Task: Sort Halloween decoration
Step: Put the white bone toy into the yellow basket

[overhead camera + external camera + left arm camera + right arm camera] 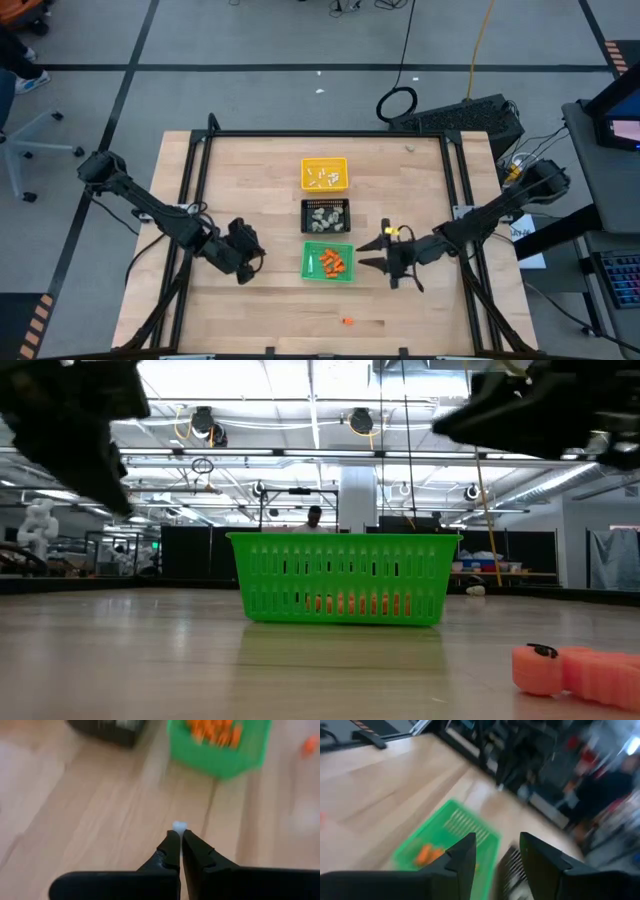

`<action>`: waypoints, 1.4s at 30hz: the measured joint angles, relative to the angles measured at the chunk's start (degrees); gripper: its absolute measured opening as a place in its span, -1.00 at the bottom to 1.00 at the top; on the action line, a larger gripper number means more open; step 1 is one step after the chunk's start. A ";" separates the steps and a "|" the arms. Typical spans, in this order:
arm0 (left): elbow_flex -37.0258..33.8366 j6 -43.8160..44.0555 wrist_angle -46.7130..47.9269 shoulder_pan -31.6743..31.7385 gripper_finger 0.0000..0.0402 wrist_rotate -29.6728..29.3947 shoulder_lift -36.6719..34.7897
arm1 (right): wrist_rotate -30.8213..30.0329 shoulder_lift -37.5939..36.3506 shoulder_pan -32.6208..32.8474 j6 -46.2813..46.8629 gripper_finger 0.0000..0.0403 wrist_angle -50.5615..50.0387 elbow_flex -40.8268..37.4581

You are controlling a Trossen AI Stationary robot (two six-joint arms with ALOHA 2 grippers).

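Note:
Three square trays stand in a row down the table's middle: yellow (325, 173) farthest, black (325, 215), then green (328, 260), which holds orange bits (335, 263). One orange piece (347, 322) lies alone near the front edge. My left gripper (248, 262) hovers left of the green tray, shut on a small white piece (179, 825). My right gripper (370, 254) hovers just right of the green tray, open, nothing between its fingers (465, 850). My left gripper pinches the white piece between its two fingertips (172, 840); only the piece's end (179, 825) pokes out past them. The fingers slant down toward the table. The piece is lifted clear of the wood.
The yellow tray holds pale bits, the black tray beige-grey lumps. The table's black frame rails (200, 180) run along its left, far and right sides. Bare wood (240, 180) lies left and right of the tray row. In the low view the lone orange piece (575, 670) lies close to the camera.

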State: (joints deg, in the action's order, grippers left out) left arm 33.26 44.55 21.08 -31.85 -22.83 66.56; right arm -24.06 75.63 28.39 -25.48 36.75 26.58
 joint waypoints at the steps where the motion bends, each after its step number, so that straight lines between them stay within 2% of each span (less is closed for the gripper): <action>1: 0.00 -0.19 -1.56 0.02 -0.99 -1.09 -0.26 | 0.01 1.82 -0.30 -4.43 -0.30 4.43 0.01; 4: 0.02 -1.18 -5.69 0.02 -0.99 -4.40 -1.22 | 0.05 6.54 -1.55 -12.86 -0.25 15.07 0.15; 6: 0.02 -2.97 -9.29 0.02 -0.99 -6.19 -1.78 | 0.03 8.88 -2.66 -15.61 -0.21 17.72 1.25; 15: 0.02 -16.79 -30.53 0.67 -0.99 -11.30 -2.25 | -0.26 21.19 -6.27 -26.77 -0.03 17.68 15.56; 21: 0.04 -23.72 -39.78 1.13 -0.99 -11.30 -2.21 | -0.67 29.47 -8.09 -34.92 0.05 17.48 27.49; 24: 0.04 -25.68 -42.26 1.13 -0.99 -11.28 -2.21 | -3.67 32.52 -8.49 -39.18 0.11 18.51 32.24; 29: 0.04 -28.49 -46.02 1.13 -0.99 -11.24 -1.64 | -6.29 35.03 -8.58 -42.96 0.21 19.86 37.90; 33: 0.07 -30.40 -48.73 1.13 -0.99 -10.69 -0.44 | -7.48 35.20 -8.58 -44.96 0.23 20.08 39.41; 42: 0.07 -31.40 -53.45 1.53 -0.99 -10.38 3.14 | -5.15 35.20 -8.58 -48.92 0.07 19.13 39.42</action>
State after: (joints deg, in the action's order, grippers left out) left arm 33.32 13.15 -32.37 -30.33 -33.21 69.71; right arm -29.21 110.83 19.81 -74.40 55.88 66.00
